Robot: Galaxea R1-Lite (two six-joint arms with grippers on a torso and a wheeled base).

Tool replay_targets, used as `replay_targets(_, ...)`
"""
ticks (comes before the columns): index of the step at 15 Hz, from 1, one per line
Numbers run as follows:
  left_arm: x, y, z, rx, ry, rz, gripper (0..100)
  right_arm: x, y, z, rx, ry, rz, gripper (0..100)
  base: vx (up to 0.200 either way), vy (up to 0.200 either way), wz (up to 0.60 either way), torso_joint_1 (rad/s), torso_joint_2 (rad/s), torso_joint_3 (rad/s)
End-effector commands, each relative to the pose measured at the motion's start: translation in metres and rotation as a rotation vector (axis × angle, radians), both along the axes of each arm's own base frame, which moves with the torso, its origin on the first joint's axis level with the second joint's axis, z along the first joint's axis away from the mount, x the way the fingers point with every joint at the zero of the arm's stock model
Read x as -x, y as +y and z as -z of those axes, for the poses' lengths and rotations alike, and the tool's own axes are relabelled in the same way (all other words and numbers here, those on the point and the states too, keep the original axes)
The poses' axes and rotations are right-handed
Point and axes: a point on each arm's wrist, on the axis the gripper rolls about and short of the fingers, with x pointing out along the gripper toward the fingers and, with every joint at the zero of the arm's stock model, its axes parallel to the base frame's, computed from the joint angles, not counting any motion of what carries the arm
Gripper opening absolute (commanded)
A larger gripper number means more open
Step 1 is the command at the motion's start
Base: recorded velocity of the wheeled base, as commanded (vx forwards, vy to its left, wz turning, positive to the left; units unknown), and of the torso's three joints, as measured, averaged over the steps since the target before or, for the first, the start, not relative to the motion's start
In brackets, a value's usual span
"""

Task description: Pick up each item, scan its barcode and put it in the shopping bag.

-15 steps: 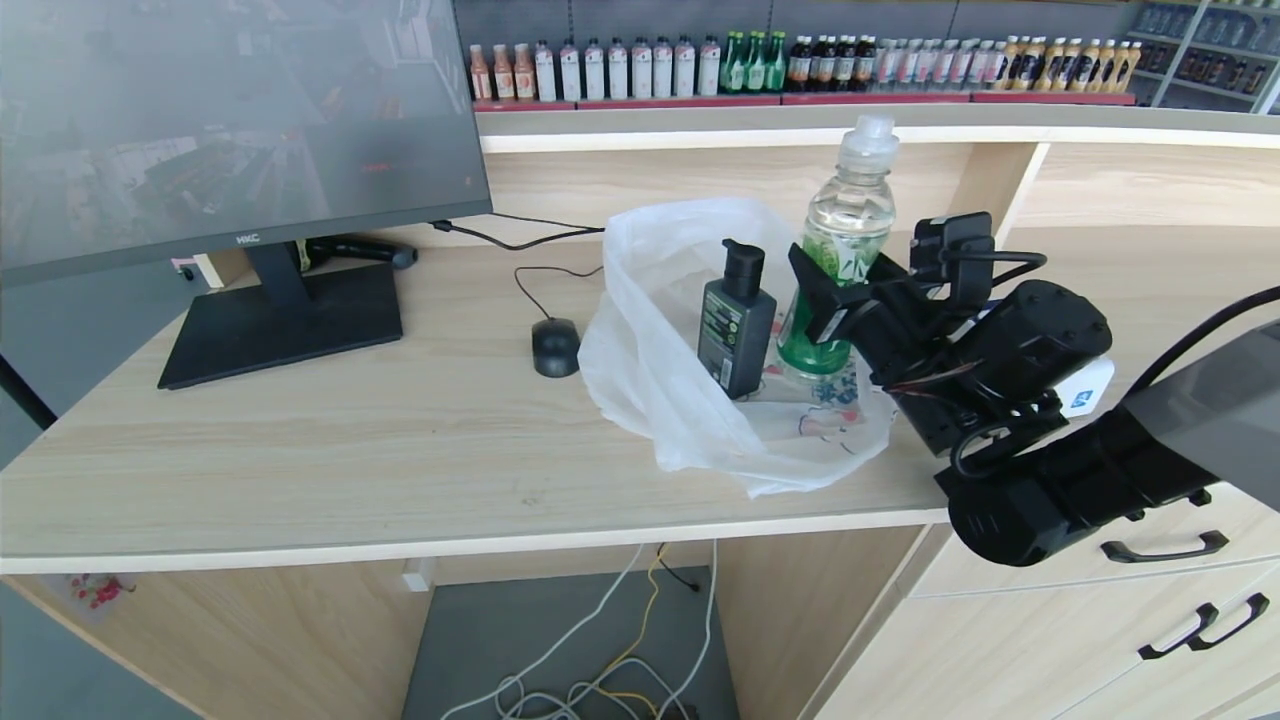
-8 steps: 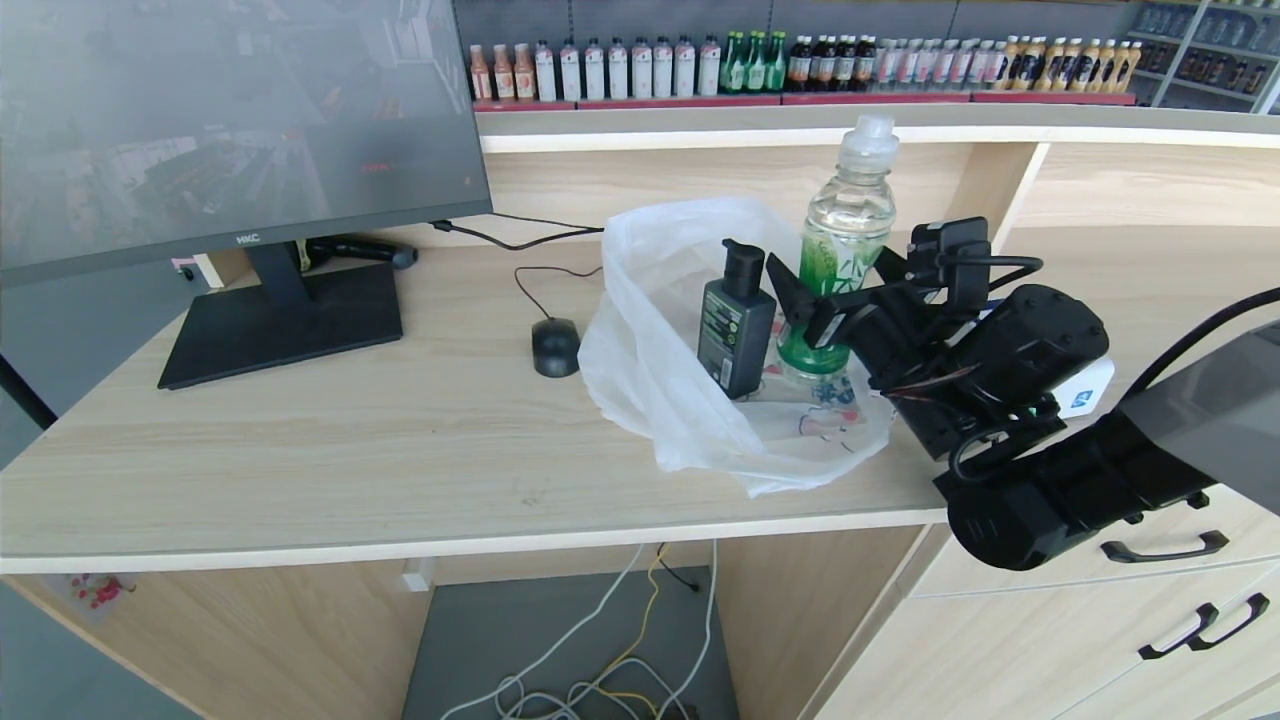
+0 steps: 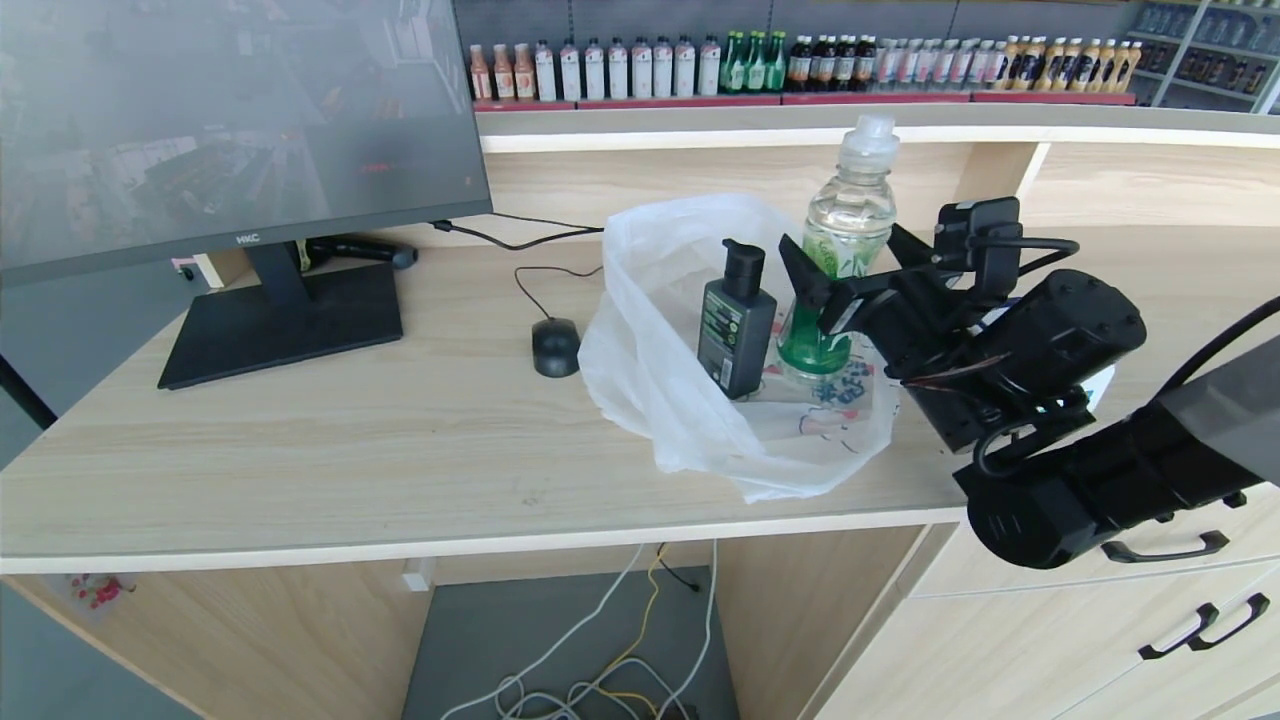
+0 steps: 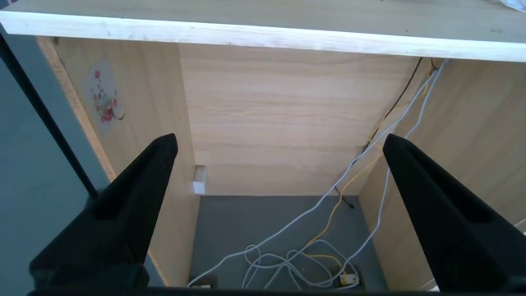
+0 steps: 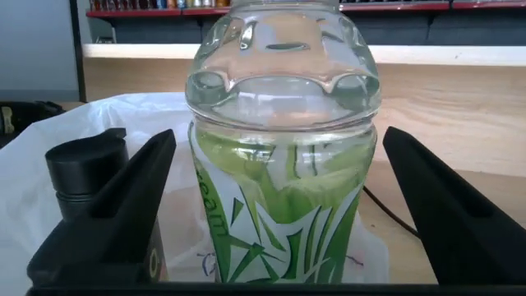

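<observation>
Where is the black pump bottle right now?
In the head view, the black pump bottle stands upright in the white bag, just left of the green-label drink bottle.

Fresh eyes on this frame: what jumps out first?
The right pincer, open, straddles a tall green-labelled bottle standing upright in the white bag on the counter. A dark pump bottle stands beside it in the bag; a big monitor sits to the left.
</observation>
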Motion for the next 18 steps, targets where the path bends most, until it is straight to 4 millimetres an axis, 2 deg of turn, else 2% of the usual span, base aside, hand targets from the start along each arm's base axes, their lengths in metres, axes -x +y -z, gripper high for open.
replay_targets(1,0.0,0.0,0.0,0.0,-0.001,0.0,100,0.016,-0.006,-0.016,-0.011,-0.031,0.0,100,0.0,0.0,0.0,0.0,0.0,0.0)
replay_targets(3,0.0,0.0,0.0,0.0,-0.001,0.0,100,0.04,-0.016,-0.03,-0.017,-0.048,-0.004,100,0.0,0.0,0.0,0.0,0.0,0.0)
replay_targets(5,0.0,0.0,0.0,0.0,-0.001,0.0,100,0.071,-0.028,-0.047,-0.028,-0.08,-0.019,100,0.0,0.0,0.0,0.0,0.0,0.0)
replay_targets(6,0.0,0.0,0.0,0.0,0.0,0.0,100,0.1,-0.039,-0.057,-0.039,-0.103,-0.07,100,0.0,0.0,0.0,0.0,0.0,0.0)
replay_targets(7,0.0,0.0,0.0,0.0,0.0,0.0,100,0.117,-0.046,-0.062,-0.045,-0.117,-0.093,100,0.0,0.0,0.0,0.0,0.0,0.0)
replay_targets(8,0.0,0.0,0.0,0.0,-0.001,0.0,100,0.156,-0.064,-0.06,-0.063,-0.113,-0.108,100,0.0,0.0,0.0,0.0,0.0,0.0)
replay_targets(9,0.0,0.0,0.0,0.0,-0.001,0.0,100,0.176,-0.072,-0.052,-0.073,-0.092,-0.114,100,0.0,0.0,0.0,0.0,0.0,0.0)
replay_targets(10,0.0,0.0,0.0,0.0,-0.001,0.0,100,0.208,-0.085,-0.033,-0.08,-0.044,-0.126,100,0.0,0.0,0.0,0.0,0.0,0.0)
replay_targets(11,0.0,0.0,0.0,0.0,0.0,0.0,100,0.229,-0.094,-0.019,-0.075,-0.017,-0.128,100,0.0,0.0,0.0,0.0,0.0,0.0)
replay_targets(13,0.0,0.0,0.0,0.0,-0.001,0.0,100,0.258,-0.104,0.006,-0.05,0.028,-0.14,100,0.0,0.0,0.0,0.0,0.0,0.0)
replay_targets(16,0.0,0.0,0.0,0.0,0.0,0.0,100,0.263,-0.107,0.012,-0.023,0.085,-0.136,100,0.0,0.0,0.0,0.0,0.0,0.0)
replay_targets(18,0.0,0.0,0.0,-0.001,0.0,0.0,100,0.283,-0.114,0.023,0.015,0.163,-0.128,100,0.0,0.0,0.0,0.0,0.0,0.0)
